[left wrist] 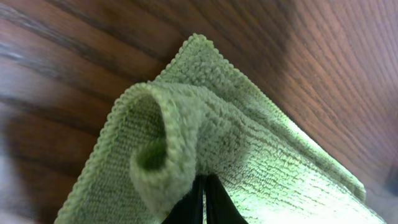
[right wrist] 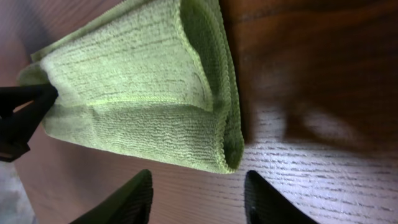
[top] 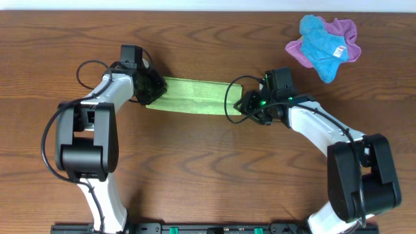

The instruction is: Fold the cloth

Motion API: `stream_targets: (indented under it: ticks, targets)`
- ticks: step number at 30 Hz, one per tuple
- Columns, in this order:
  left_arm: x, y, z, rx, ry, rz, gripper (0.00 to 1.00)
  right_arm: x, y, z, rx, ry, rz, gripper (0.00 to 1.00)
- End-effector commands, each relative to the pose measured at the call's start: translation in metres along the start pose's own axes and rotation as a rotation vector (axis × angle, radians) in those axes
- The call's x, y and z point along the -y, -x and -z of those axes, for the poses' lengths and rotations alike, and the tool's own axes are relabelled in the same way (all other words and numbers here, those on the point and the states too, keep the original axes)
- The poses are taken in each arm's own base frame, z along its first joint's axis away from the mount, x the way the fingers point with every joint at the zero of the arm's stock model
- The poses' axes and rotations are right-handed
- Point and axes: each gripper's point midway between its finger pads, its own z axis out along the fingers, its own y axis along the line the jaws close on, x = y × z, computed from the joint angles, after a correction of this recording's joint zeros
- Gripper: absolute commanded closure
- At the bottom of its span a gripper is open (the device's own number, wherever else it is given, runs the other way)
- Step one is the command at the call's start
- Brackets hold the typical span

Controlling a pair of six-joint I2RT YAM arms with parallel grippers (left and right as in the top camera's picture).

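The cloth (top: pixel 195 96) is lime yellow-green and lies folded into a long strip across the middle of the table. My left gripper (top: pixel 151 91) is at its left end. In the left wrist view the jaws (left wrist: pixel 204 180) are shut, with a rolled-up fold of the cloth (left wrist: pixel 249 155) pinched at their tips. My right gripper (top: pixel 244 104) is at the strip's right end. Its jaws (right wrist: pixel 198 177) stand open over bare wood, just short of the folded corner of the cloth (right wrist: pixel 137 81), touching nothing.
A bright blue cloth (top: pixel 318 39) lies on a purple cloth (top: pixel 348 32) at the back right of the wooden table (top: pixel 208 169). The left gripper's dark tip (right wrist: pixel 22 112) shows at the far end of the strip in the right wrist view.
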Motion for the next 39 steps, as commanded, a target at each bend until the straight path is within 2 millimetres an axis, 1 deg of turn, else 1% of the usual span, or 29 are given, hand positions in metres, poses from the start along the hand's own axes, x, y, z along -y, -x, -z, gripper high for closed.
stream_targets:
  ticks: [1, 4, 12, 15, 18, 22, 26, 33, 39]
  targets:
    - [-0.018, -0.003, -0.014, -0.025, 0.057, 0.029, 0.94, -0.008, 0.006, 0.009, 0.025, 0.015, 0.002, 0.49]
    - [-0.021, -0.005, -0.018, -0.037, 0.064, 0.035, 0.94, -0.003, 0.008, 0.009, 0.035, -0.010, -0.003, 0.45]
    - [-0.021, -0.006, -0.019, -0.037, 0.067, 0.032, 0.94, 0.003, 0.014, 0.007, 0.073, -0.049, 0.000, 0.46]
    - [-0.019, -0.008, -0.019, -0.040, 0.068, 0.028, 0.94, 0.002, 0.013, 0.001, 0.069, -0.049, 0.009, 0.46]
    - [-0.018, -0.010, -0.020, -0.043, 0.067, 0.021, 0.94, 0.000, 0.008, -0.009, 0.058, -0.047, 0.024, 0.47]
    - [-0.017, -0.011, -0.021, -0.046, 0.067, 0.019, 0.94, 0.003, 0.004, -0.017, 0.042, -0.056, 0.021, 0.46]
    - [-0.017, -0.011, -0.021, -0.046, 0.067, 0.019, 0.94, 0.005, 0.004, -0.021, 0.040, -0.063, 0.021, 0.47]
    - [-0.017, -0.011, -0.021, -0.046, 0.067, 0.019, 0.94, 0.006, 0.011, -0.023, 0.075, -0.071, 0.024, 0.47]
    - [-0.016, -0.012, -0.021, -0.048, 0.065, 0.019, 0.94, 0.013, 0.009, -0.035, 0.057, -0.077, 0.003, 0.49]
